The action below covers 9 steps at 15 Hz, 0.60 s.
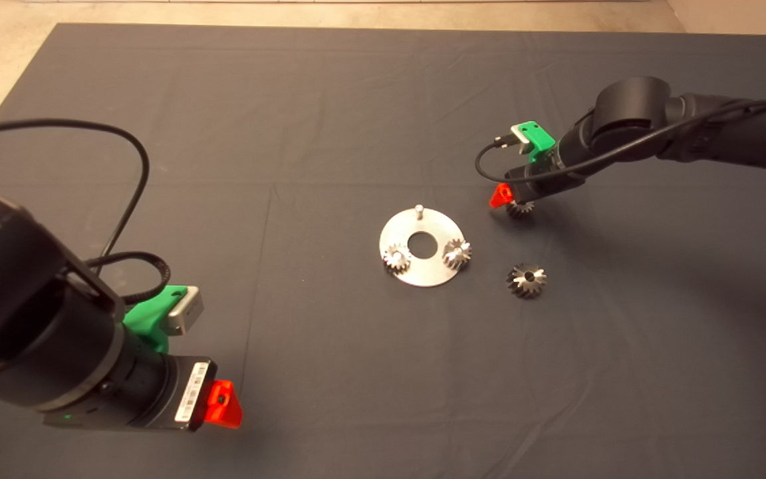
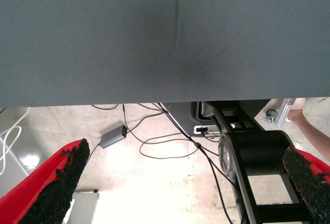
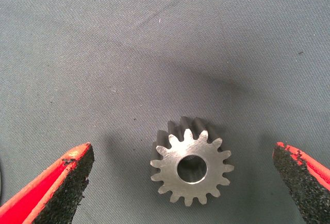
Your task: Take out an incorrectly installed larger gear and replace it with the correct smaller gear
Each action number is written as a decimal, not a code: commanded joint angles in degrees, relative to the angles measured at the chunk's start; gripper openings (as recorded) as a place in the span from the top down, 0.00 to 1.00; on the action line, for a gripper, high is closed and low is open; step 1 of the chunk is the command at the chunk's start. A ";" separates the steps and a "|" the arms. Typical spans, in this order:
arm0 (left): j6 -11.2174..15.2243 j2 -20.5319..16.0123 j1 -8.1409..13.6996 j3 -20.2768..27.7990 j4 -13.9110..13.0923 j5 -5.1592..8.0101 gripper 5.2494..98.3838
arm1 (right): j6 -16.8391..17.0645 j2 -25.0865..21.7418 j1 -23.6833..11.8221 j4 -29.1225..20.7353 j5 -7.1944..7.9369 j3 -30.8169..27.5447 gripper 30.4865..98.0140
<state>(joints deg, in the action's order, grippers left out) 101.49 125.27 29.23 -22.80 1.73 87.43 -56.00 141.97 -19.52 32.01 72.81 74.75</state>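
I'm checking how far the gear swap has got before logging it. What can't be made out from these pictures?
- Head view: the smaller gear is mostly hidden under the right hand.
- Right wrist view: both fingers are cut off by the edge; the plate and larger gear fall outside.
- Left wrist view: the left hand shows only mat and floor.

Left gripper, fingers apart, above mat edge, floor cables.
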 commanded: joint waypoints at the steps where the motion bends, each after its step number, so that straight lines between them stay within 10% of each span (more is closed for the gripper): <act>1: 0.47 0.02 0.57 0.75 -0.68 2.92 0.01 | -0.16 0.11 -0.17 1.48 -0.22 -0.06 0.09; 9: 0.47 0.02 0.57 0.75 -0.68 2.92 0.01 | -0.16 -0.41 0.09 1.48 -0.22 0.03 0.09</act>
<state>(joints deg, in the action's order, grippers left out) 101.49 125.27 29.23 -22.80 1.73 87.43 -56.00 141.90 -18.25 32.00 72.81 74.75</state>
